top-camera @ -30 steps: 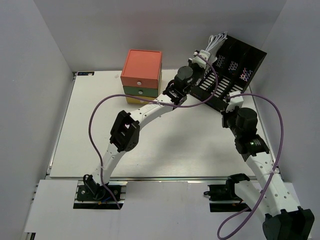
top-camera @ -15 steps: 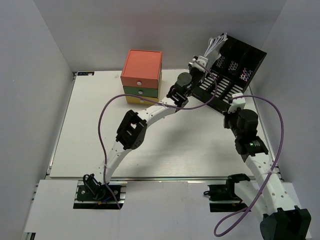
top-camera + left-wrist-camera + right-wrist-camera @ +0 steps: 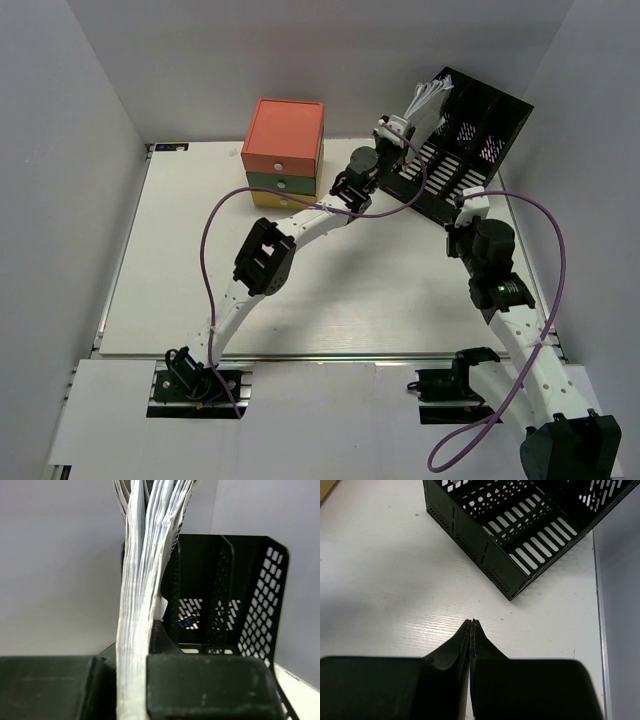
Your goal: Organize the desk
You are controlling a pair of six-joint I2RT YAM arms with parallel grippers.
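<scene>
Since a second ago the left arm's elbow has swung toward the rack (image 3: 465, 150) and the papers (image 3: 425, 97) have sunk a little in the top view, nearer the rack's open side; the right arm has hardly shifted.

Left gripper (image 3: 132, 685) is clamped on the papers (image 3: 142, 580), which rise from between its fingers and fan apart above them. Beyond the fingers and slightly to their right stands the rack (image 3: 220, 600), its mesh dividers facing the camera. Right gripper (image 3: 471, 630) is pressed fully closed with nothing between its tips. It hangs over the bare desk (image 3: 380, 580), with the rack's near corner just ahead of the tips.

As for the desk (image 3: 200, 260), it lies flat beneath both grippers, white and rigid. It is a fixed surface to clear, not a thing to grasp. What gets handled is the papers, which are probably light, limp and slippery sheet against sheet. The free ends splay, so the pinch likely belongs low on the stack, as it is here, and firm enough that inner sheets don't slide out. A splayed edge could well catch a divider on entry. Well left of the left fingers sits the drawer box (image 3: 285, 150).
</scene>
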